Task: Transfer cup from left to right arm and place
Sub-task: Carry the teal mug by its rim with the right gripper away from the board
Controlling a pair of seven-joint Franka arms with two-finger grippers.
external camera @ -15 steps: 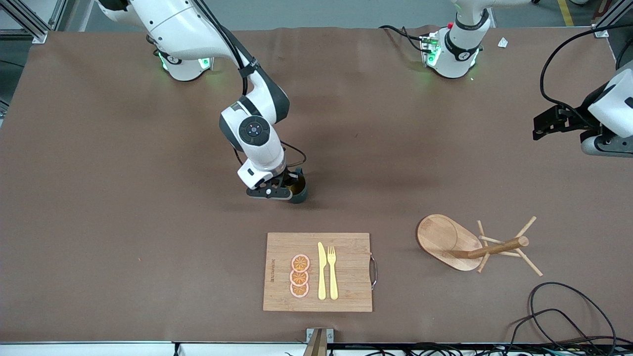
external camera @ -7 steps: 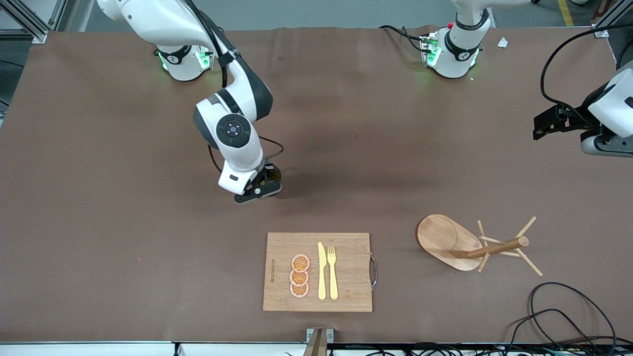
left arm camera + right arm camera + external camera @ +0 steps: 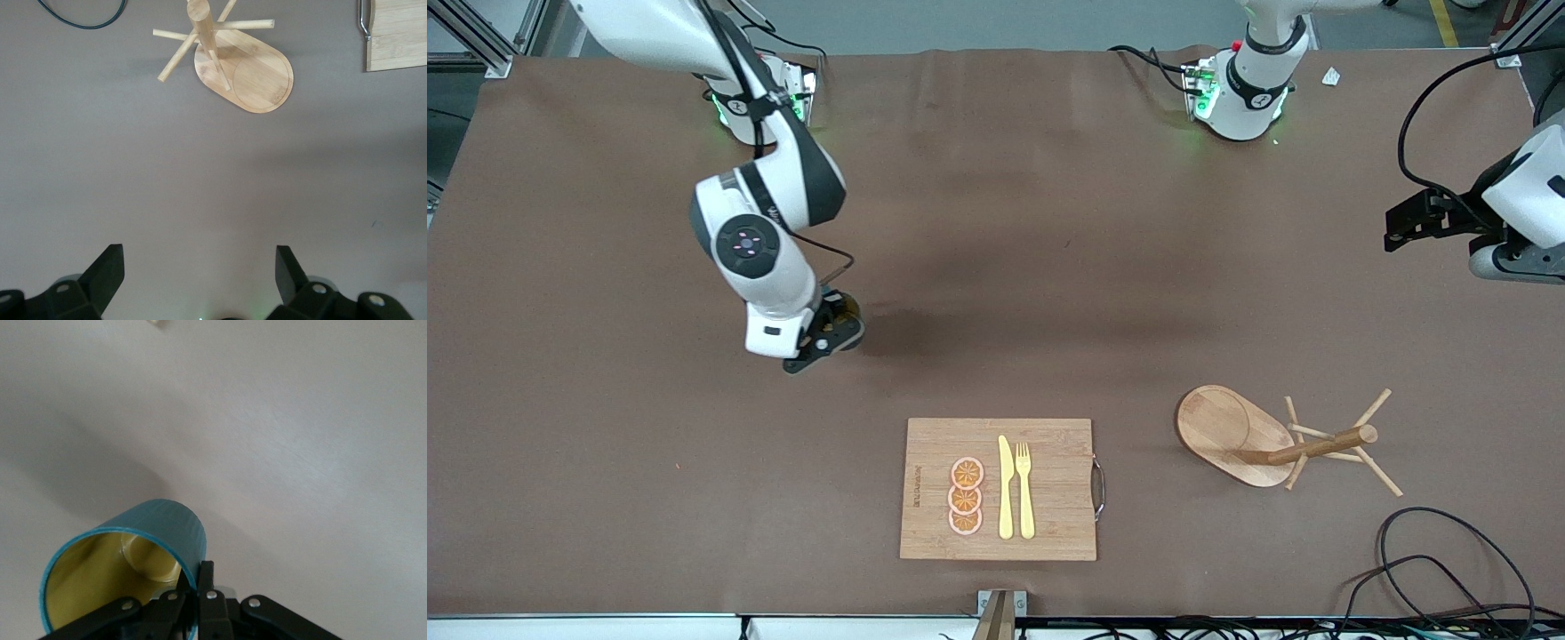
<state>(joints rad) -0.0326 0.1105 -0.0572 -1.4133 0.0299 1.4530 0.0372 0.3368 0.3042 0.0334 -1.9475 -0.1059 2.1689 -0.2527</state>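
The cup point(image 3: 143, 550), teal with ribbed sides and a yellowish inside, hangs tilted from my right gripper point(image 3: 200, 587). That gripper is shut on the cup's rim, one finger inside and one outside. In the front view the right gripper point(image 3: 818, 342) holds the cup point(image 3: 847, 313) over bare brown table toward the right arm's end; the hand hides most of the cup. My left gripper point(image 3: 1400, 227) waits at the left arm's end of the table. It is open, its fingers point(image 3: 110, 270) wide apart with nothing between them point(image 3: 200, 263).
A wooden cutting board point(image 3: 1049, 489) near the front edge carries orange slices point(image 3: 966, 496), a yellow knife point(image 3: 1006, 487) and a fork point(image 3: 1024, 489). A wooden mug tree point(image 3: 1280, 440) stands upright beside it, toward the left arm's end. Black cables point(image 3: 1449, 551) lie at that corner.
The right arm has swung toward its own end of the table, carrying the cup with it. The left arm has stayed still.
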